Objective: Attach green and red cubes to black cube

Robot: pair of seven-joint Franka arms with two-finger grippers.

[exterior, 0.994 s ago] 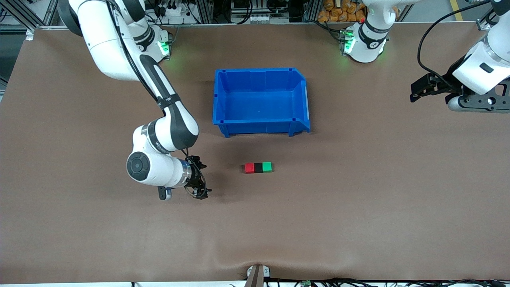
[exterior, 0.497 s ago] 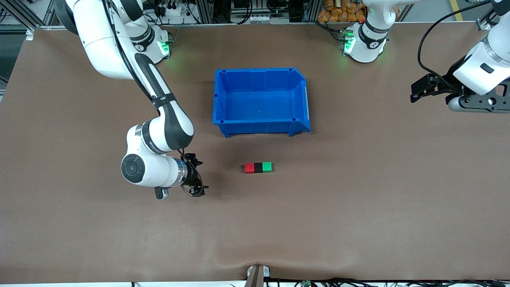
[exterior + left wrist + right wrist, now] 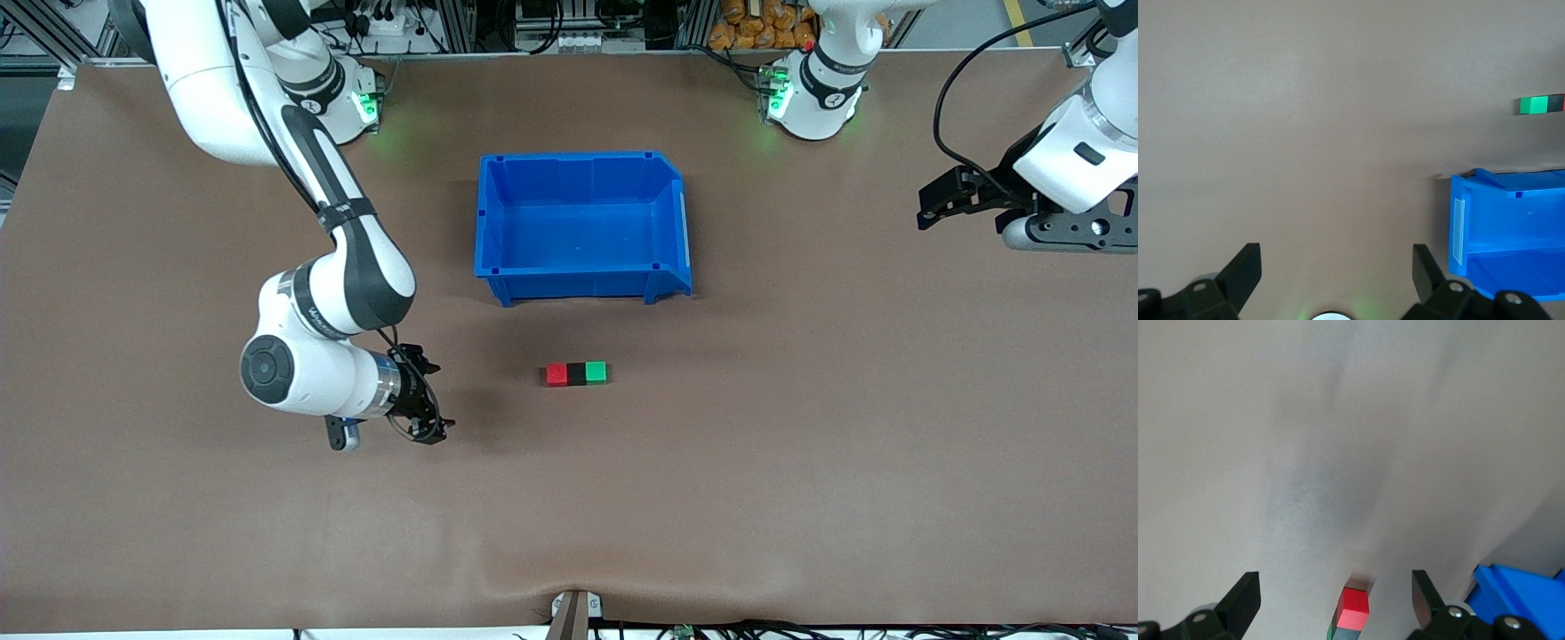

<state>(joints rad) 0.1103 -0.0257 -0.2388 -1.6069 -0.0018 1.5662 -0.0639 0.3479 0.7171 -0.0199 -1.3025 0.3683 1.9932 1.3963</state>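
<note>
The red cube point(image 3: 556, 374), black cube point(image 3: 577, 374) and green cube point(image 3: 596, 372) lie joined in one row on the brown table, the black one in the middle, nearer to the front camera than the blue bin. My right gripper point(image 3: 432, 400) hovers open and empty low over the table, apart from the red end of the row; its wrist view shows the red cube point(image 3: 1355, 610) ahead of the right gripper point(image 3: 1336, 583). My left gripper point(image 3: 930, 204) waits open and empty at the left arm's end of the table. The left wrist view shows the green cube point(image 3: 1537, 105) far off.
An empty blue bin point(image 3: 491, 222) stands mid-table, farther from the front camera than the cubes; it also shows as the blue bin point(image 3: 1471, 227) in the left wrist view and the blue bin point(image 3: 1521, 590) in the right wrist view. Brown tabletop surrounds the cubes.
My right arm has risen a little, still open. The cubes and the left arm have not moved.
</note>
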